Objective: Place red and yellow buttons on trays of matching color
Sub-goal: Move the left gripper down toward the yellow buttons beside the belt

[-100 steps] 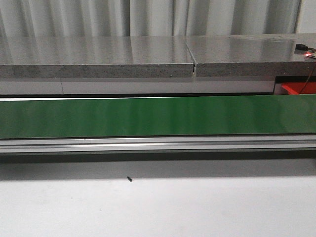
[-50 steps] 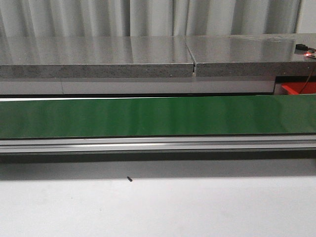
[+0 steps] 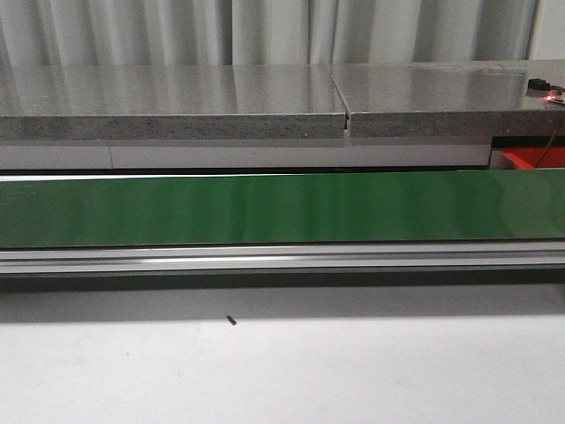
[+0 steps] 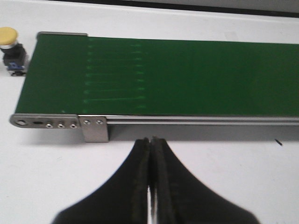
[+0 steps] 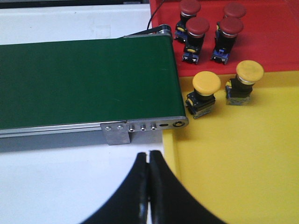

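Observation:
In the right wrist view, several red buttons (image 5: 197, 27) stand on the red tray (image 5: 271, 37), and two yellow buttons (image 5: 206, 84) (image 5: 249, 71) stand on the yellow tray (image 5: 243, 158). My right gripper (image 5: 149, 154) is shut and empty over the white table, beside the yellow tray's edge. In the left wrist view, one yellow button (image 4: 8, 37) stands on the table past the belt's end. My left gripper (image 4: 152, 140) is shut with nothing in it, just short of the belt's rail. Neither gripper shows in the front view.
A green conveyor belt (image 3: 282, 208) with an aluminium rail (image 3: 282, 258) runs across the table. Behind it is a grey stone-like shelf (image 3: 177, 102). A corner of the red tray (image 3: 532, 159) shows at the far right. A small dark speck (image 3: 231, 321) lies on the white table.

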`<state>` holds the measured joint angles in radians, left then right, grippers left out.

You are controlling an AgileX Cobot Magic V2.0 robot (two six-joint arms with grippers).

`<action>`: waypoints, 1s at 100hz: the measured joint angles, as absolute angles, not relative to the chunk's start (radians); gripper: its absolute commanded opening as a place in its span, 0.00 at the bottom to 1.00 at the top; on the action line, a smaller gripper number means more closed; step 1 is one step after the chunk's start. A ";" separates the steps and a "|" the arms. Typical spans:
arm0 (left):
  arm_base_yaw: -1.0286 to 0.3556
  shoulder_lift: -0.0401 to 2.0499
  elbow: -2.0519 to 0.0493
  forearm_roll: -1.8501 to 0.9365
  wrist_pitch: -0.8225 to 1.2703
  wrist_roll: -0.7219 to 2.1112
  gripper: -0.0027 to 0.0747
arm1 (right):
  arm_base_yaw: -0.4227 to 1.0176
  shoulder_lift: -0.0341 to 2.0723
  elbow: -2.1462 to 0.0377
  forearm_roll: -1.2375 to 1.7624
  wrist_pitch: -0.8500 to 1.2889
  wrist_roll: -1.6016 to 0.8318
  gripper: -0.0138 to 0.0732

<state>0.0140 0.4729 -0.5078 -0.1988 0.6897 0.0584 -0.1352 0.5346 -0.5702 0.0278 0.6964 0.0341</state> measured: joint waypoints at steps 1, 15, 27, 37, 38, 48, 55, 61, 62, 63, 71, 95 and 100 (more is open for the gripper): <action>0.019 0.480 -0.514 -0.199 0.690 0.058 0.03 | -0.135 0.535 -0.570 0.028 0.696 0.034 0.05; 0.105 0.556 -0.580 -0.199 0.660 0.058 0.27 | -0.135 0.535 -0.570 0.028 0.696 0.034 0.05; 0.136 0.628 -0.635 -0.199 0.628 0.058 0.64 | -0.135 0.535 -0.570 0.028 0.696 0.034 0.05; 0.151 0.691 -0.681 -0.199 0.614 0.054 0.77 | -0.135 0.535 -0.570 0.028 0.696 0.034 0.05; 0.154 0.696 -0.685 -0.199 0.614 0.054 0.77 | -0.135 0.535 -0.570 0.028 0.696 0.034 0.05; 0.188 0.780 -0.748 -0.199 0.614 0.053 0.76 | -0.135 0.535 -0.570 0.028 0.696 0.034 0.05; 0.222 0.846 -0.799 -0.203 0.626 0.049 0.76 | -0.135 0.535 -0.570 0.028 0.696 0.034 0.05; 0.256 0.904 -0.844 -0.205 0.647 0.035 0.76 | -0.135 0.535 -0.570 0.028 0.696 0.034 0.05; 0.259 0.919 -0.855 -0.205 0.653 0.031 0.76 | -0.135 0.535 -0.570 0.028 0.696 0.034 0.05; 0.267 0.926 -0.861 -0.205 0.656 0.029 0.76 | -0.135 0.535 -0.570 0.028 0.696 0.034 0.05; 0.310 1.024 -0.927 -0.206 0.699 0.018 0.76 | -0.135 0.535 -0.570 0.028 0.696 0.034 0.05; 0.431 1.295 -1.105 -0.213 0.816 0.000 0.69 | -0.135 0.535 -0.570 0.028 0.696 0.034 0.05; 0.450 1.349 -1.141 -0.215 0.833 0.000 0.69 | -0.135 0.535 -0.570 0.028 0.696 0.034 0.05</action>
